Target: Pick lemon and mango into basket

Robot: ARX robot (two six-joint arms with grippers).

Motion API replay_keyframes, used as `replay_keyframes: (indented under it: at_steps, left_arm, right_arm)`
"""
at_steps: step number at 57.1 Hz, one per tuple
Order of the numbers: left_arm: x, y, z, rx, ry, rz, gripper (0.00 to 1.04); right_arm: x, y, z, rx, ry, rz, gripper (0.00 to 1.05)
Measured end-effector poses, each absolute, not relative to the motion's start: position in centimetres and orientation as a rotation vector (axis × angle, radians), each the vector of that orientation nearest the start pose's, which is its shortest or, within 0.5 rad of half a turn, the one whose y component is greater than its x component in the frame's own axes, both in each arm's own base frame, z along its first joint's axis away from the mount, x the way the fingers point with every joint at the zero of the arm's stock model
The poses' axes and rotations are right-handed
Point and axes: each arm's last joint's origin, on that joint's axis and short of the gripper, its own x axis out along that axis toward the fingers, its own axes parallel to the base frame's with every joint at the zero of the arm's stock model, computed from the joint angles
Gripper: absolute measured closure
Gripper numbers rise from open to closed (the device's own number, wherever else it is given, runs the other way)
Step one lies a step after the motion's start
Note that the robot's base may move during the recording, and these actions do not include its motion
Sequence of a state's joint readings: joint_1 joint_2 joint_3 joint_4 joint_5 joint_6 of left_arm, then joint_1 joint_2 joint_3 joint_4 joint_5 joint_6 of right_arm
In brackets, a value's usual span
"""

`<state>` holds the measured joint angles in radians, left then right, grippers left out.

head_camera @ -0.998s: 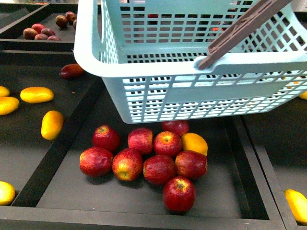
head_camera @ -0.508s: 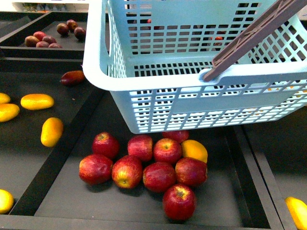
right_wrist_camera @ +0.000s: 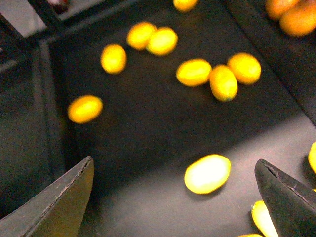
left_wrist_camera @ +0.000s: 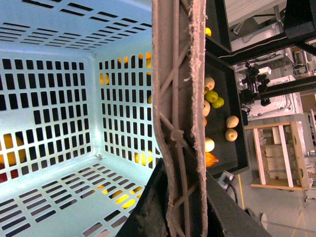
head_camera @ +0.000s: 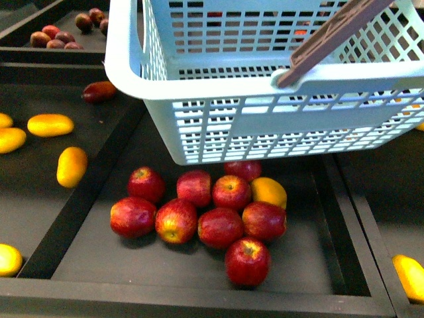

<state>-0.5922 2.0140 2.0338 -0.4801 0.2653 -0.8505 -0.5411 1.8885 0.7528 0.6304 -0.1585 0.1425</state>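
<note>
Right wrist view, blurred: right gripper (right_wrist_camera: 174, 164) spread wide, empty, over 1 pale yellow lemon (right_wrist_camera: 207, 174), as we judge it, on the tray (right_wrist_camera: 138, 128); we centre before descending. Left gripper (left_wrist_camera: 180, 200) clamps the basket (head_camera: 212, 89) handle (left_wrist_camera: 177, 98).

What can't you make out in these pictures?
Front view: the basket hides whatever lies behind it; the top edge cuts its handle.
Right wrist view: yellow fruits too blurred to tell their kind.
Left wrist view: fruit behind the basket's slots, only yellow patches.
</note>
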Motion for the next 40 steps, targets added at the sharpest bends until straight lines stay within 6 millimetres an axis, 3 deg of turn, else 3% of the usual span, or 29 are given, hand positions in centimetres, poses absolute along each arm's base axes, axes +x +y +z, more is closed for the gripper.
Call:
replay_keyframes:
  at_steps: [8,16,25,40]
  left_arm:
    - [38.0,-26.4,36.4,-0.705,0.790,-0.584,0.97]
    - [38.0,-26.4,36.4,-0.705,0.790,-0.585,0.97]
    - [38.0,-26.5,36.4,-0.705,0.791,-0.586,0.97]
    - [38.0,-26.4,36.4,-0.705,0.789,-0.584,0.97]
  right_arm:
    - [35.5,-19.2,7.2,0.370,0.632,-0.448,0.09]
    - [38.1,-20.1,5.2,0.345,0.684,-0.479,0.09]
    - [39.4,-20.7,2.6,0.229,0.763,-0.443,0.09]
    - [39.0,-21.6,-1.5,0.081,0.916,-0.321,0.09]
